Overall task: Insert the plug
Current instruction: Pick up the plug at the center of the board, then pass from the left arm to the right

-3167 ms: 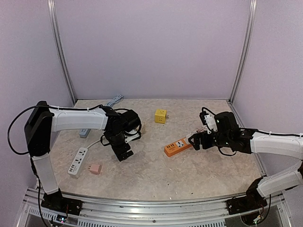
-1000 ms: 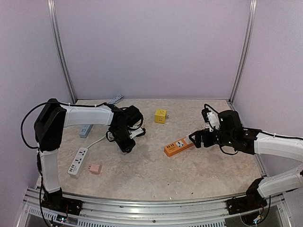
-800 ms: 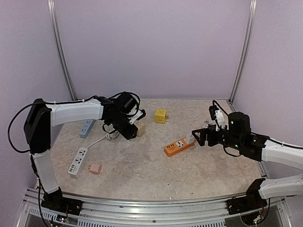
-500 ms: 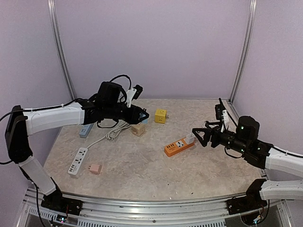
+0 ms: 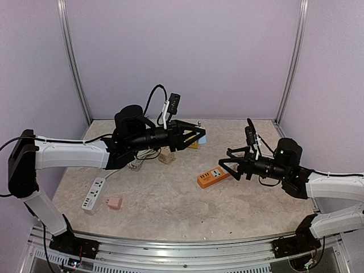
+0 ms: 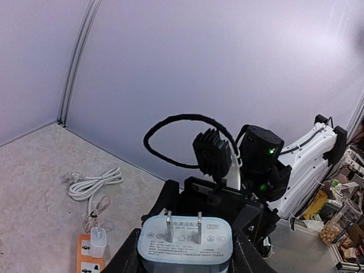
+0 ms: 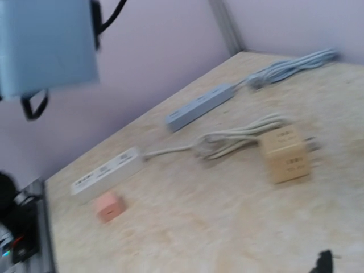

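The left hand [image 5: 195, 136] grips the blue plug [image 6: 185, 239] aloft (prongs showing), the right hand [image 5: 226, 162] gaping wide beside the orange strip [image 5: 211, 178].

The pale blue plastic plug block [image 6: 185, 242] sits between the left gripper's [image 5: 199, 137] fingers, facing the right gripper [image 5: 225, 161]. The orange plastic power strip [image 5: 213, 177] lies on the table just below the right gripper. The beige square adapter [image 5: 166, 156] lies behind and below the left gripper.
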Action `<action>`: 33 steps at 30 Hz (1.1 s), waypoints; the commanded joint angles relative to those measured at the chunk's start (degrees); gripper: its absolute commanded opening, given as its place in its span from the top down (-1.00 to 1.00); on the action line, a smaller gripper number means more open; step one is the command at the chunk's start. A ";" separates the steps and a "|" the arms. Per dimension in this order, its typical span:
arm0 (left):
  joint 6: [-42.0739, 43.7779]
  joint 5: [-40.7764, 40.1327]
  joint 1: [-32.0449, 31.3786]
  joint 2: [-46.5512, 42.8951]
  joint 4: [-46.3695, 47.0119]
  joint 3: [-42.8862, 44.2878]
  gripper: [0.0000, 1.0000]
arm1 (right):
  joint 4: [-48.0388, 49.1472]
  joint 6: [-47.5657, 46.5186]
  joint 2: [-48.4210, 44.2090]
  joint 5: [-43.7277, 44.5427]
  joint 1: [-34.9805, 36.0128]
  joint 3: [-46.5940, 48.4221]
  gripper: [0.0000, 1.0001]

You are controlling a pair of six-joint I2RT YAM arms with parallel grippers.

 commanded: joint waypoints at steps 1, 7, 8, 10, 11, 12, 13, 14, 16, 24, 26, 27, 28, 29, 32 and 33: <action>-2.10 3.23 -0.63 0.79 8.15 -0.69 0.37 | 6.22 1.22 3.26 -9.62 0.36 2.81 -0.85; -2.16 3.91 -1.40 1.22 9.88 -0.91 0.38 | 5.43 -1.08 4.27 -10.93 0.42 6.32 -0.85; -2.26 3.96 -1.51 1.32 10.25 -0.79 0.38 | 5.29 -1.29 4.49 -10.91 0.46 6.89 -0.86; -2.27 4.19 -2.06 1.62 10.74 -0.53 0.38 | 5.41 -1.53 5.22 -11.12 0.47 8.18 -0.85; -2.15 4.37 -2.25 1.95 10.92 -0.43 0.39 | 5.31 -1.45 5.76 -11.12 0.43 9.00 -0.85; -2.06 4.74 -2.45 2.16 11.22 -0.27 0.39 | 5.27 -1.26 6.63 -11.29 0.44 9.84 -0.84; -2.01 5.19 -2.57 2.39 11.46 -0.17 0.39 | 5.39 -1.01 7.28 -11.76 0.42 10.62 -0.84; -1.93 5.74 -2.68 2.62 11.70 0.00 0.39 | 5.62 -0.70 7.97 -12.25 0.46 11.40 -0.83; -1.59 6.90 -2.92 2.87 11.77 0.35 0.39 | 5.74 -0.31 8.96 -13.34 0.52 12.89 -0.81; 1.77 9.42 -3.50 1.96 9.43 1.10 0.40 | 3.63 0.62 10.50 -17.21 0.45 16.91 -0.73; 2.56 10.00 -3.51 1.79 8.81 1.30 0.40 | 4.46 1.46 10.56 -19.10 0.49 17.09 -0.73; 2.74 10.26 -3.49 1.77 8.59 1.49 0.40 | 5.04 2.00 10.61 -20.07 0.49 17.09 -0.73; 2.89 10.46 -3.47 1.76 8.47 1.61 0.40 | 5.75 2.68 10.64 -21.00 0.49 17.04 -0.73; 3.06 10.69 -3.52 1.83 8.36 1.70 0.40 | 6.52 3.25 10.73 -21.63 0.41 17.08 -0.73; 3.05 10.90 -3.55 1.93 8.60 1.69 0.40 | 9.34 5.15 10.67 -23.29 0.46 16.97 -0.73; 2.90 10.70 -3.59 1.94 8.96 1.58 0.41 | 10.77 5.89 10.72 -23.69 0.45 16.75 -0.73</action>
